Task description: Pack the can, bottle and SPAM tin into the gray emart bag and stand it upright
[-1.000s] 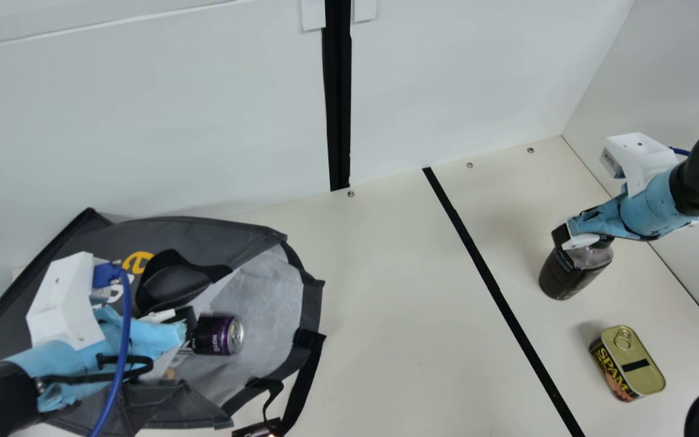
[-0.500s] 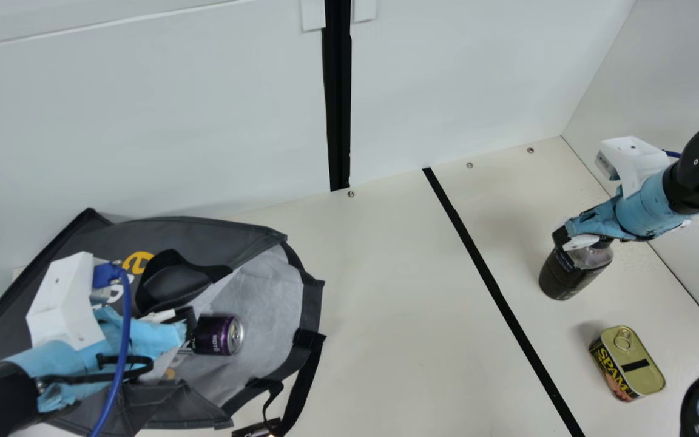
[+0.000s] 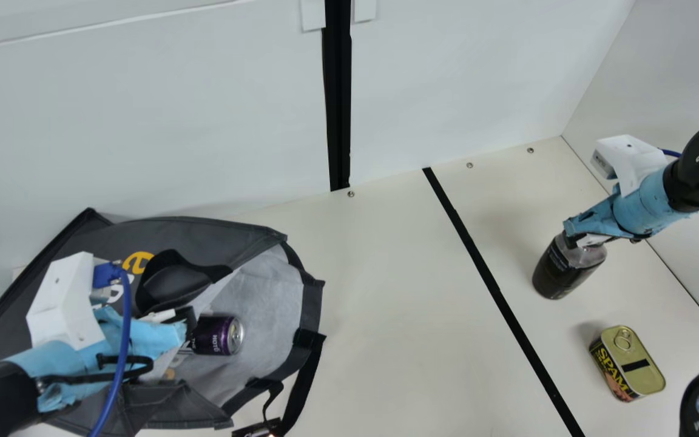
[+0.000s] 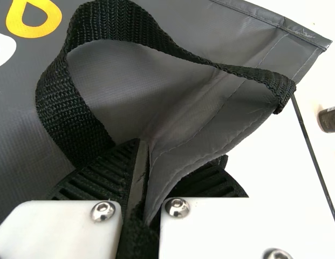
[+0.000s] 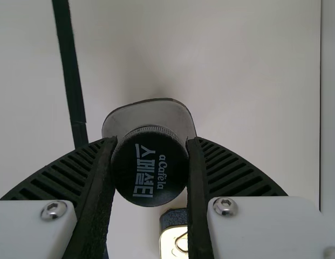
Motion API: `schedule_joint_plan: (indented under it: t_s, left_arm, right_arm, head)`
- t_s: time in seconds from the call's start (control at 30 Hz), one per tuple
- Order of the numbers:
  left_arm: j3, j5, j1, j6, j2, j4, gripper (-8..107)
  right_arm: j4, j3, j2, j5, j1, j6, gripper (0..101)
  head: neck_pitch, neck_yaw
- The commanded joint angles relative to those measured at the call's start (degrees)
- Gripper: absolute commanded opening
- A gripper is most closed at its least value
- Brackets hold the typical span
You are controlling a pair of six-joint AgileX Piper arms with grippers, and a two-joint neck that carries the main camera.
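The gray bag lies on its side at the left of the main view, its mouth facing right. My left gripper is at the bag's mouth; in the left wrist view, the left gripper pinches a fold of gray fabric. Inside the opening lies the purple can. At the right, my right gripper is at the top of the dark bottle. In the right wrist view, the right gripper has its fingers against both sides of the black cap. The SPAM tin rests nearer the front.
A black line runs across the table between the bag and the bottle. A black bag strap hangs from the mouth onto the table. White walls stand behind and to the right.
The right gripper and the bottle have shifted slightly left together, and the black fingertip seen beside the bottle's top has drawn in. The left arm, bag, can and tin keep still.
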Motion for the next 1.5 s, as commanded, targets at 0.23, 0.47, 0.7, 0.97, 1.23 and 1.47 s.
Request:
schedule_joint_plan:
  t_s: [0.23,0.47,0.7,0.97,1.23,1.47]
  left_arm:
    - [0.0,0.0,0.0,0.0,0.0,0.0,-8]
    - [0.0,0.0,0.0,0.0,0.0,0.0,-8]
    - [0.0,0.0,0.0,0.0,0.0,0.0,-8]
    - [0.0,0.0,0.0,0.0,0.0,0.0,-8]
    - [0.0,0.0,0.0,0.0,0.0,0.0,-8]
    - [0.0,0.0,0.0,0.0,0.0,0.0,-8]
  right_arm:
    - [3.1,-2.2,-1.4,1.0,0.0,-4.7,0]
    - [4.8,-1.0,-3.9,1.0,0.6,-7.9,0]
    - [5.6,2.0,-7.4,1.0,2.3,-10.6,0]
    - [6.0,6.1,-12.5,1.0,5.4,-12.9,0]
    - [6.0,9.6,-17.5,1.0,9.4,-13.4,0]
    - [5.9,12.0,-21.3,1.0,13.6,-13.0,0]
  head:
    - [-1.3,0.0]
    - [-1.3,0.0]
    - [-1.3,0.0]
    - [-1.3,0.0]
    - [-1.3,0.0]
    - [-1.3,0.0]
